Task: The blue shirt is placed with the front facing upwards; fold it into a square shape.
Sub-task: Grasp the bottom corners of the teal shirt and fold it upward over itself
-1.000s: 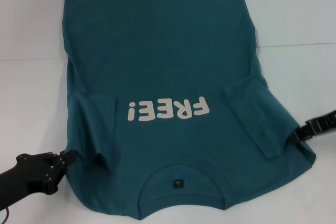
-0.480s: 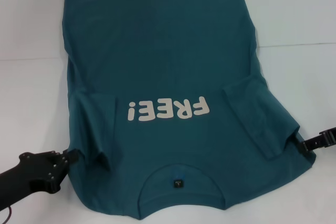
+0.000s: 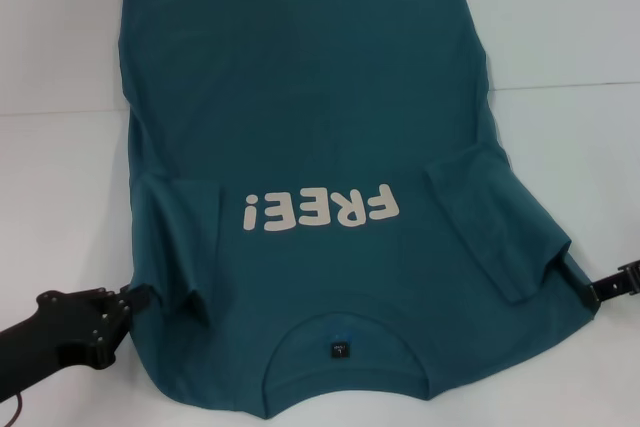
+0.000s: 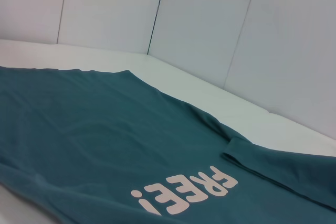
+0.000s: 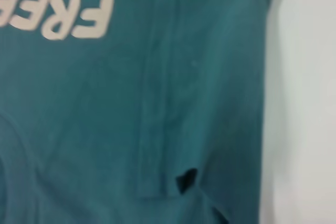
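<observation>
A blue shirt (image 3: pixel 320 147) lies spread flat on a white desk (image 3: pixel 60 187), front side up, covering most of the desk's middle. Its hem lies toward the far edge and its collar toward the near edge. Both short sleeves are folded inward onto the body, one by the desk's left side and one by the right. Cream block lettering (image 3: pixel 320 210) across the chest reads "FREE!". A small dark neck label (image 3: pixel 340 350) sits inside the collar; its print is too small to read.

The left gripper (image 3: pixel 138 297) is held a little above the near-left of the desk, its tip touching the shirt's edge beside the folded left sleeve. It is pinching the cloth.

The right gripper (image 3: pixel 590 292) sits at the desk's right edge, just beside the shirt's right shoulder corner. How far its fingers are parted cannot be told.
</observation>
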Controlling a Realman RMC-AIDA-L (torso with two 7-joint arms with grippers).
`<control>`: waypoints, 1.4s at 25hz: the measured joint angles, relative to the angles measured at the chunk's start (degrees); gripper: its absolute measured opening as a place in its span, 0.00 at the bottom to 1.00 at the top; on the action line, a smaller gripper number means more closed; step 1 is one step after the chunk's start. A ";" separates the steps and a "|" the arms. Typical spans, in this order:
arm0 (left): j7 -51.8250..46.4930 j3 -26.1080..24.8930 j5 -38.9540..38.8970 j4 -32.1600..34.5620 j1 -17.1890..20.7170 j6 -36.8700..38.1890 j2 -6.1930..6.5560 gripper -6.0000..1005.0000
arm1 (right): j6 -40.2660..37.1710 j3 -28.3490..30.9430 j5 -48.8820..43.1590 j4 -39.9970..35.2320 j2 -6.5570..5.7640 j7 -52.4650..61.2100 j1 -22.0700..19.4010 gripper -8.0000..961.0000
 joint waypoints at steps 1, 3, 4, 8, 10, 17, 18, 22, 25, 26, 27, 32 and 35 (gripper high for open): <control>0.00 0.02 0.00 0.00 0.00 0.00 0.00 0.01 | 0.16 0.00 -0.21 0.06 0.11 0.00 -0.05 0.72; 0.00 0.06 0.00 0.00 -0.01 -0.02 0.00 0.01 | 0.71 0.01 -0.40 0.45 0.41 0.00 -0.14 0.72; 0.00 0.06 0.00 0.00 -0.03 -0.04 0.00 0.01 | 1.04 0.00 -0.41 0.74 0.49 0.00 -0.16 0.72; 0.00 0.12 0.00 0.00 -0.22 -0.10 0.00 0.01 | 2.28 -0.02 -0.41 2.49 0.65 0.01 0.04 0.72; 0.00 0.13 0.00 0.01 -0.26 -0.09 0.00 0.01 | 2.69 -0.02 -0.37 3.14 0.66 0.01 0.19 0.72; 0.00 0.11 0.00 -0.07 -0.22 -0.07 0.00 0.01 | 3.86 -0.15 0.01 3.82 0.74 0.03 0.54 0.57; 0.00 0.11 0.00 -0.09 -0.19 -0.06 0.00 0.01 | 4.18 -0.28 0.01 4.09 0.74 0.03 0.66 0.54; 0.00 0.18 0.00 -0.09 -0.18 -0.03 0.00 0.01 | 5.29 -0.42 -0.21 5.52 0.74 0.04 1.16 0.44; 0.00 0.20 0.00 -0.09 -0.17 -0.02 0.00 0.01 | 5.49 -0.46 -0.28 5.80 0.74 -0.15 1.29 0.39; 0.00 0.20 0.00 -0.09 -0.17 -0.01 0.00 0.01 | 5.50 -0.48 -0.28 5.81 0.74 -0.32 1.29 0.38; 0.00 0.20 0.00 -0.09 -0.17 -0.01 0.00 0.01 | 5.53 -0.51 -0.29 5.81 0.74 -0.51 1.30 0.38; 0.00 0.27 0.00 -0.09 -0.17 0.03 0.00 0.01 | 5.67 -0.54 -0.27 5.42 0.74 -1.00 1.20 0.25; 0.00 0.17 0.00 -0.09 -0.17 0.09 0.00 0.01 | 5.69 -0.54 -0.23 5.28 0.74 -1.41 1.12 0.14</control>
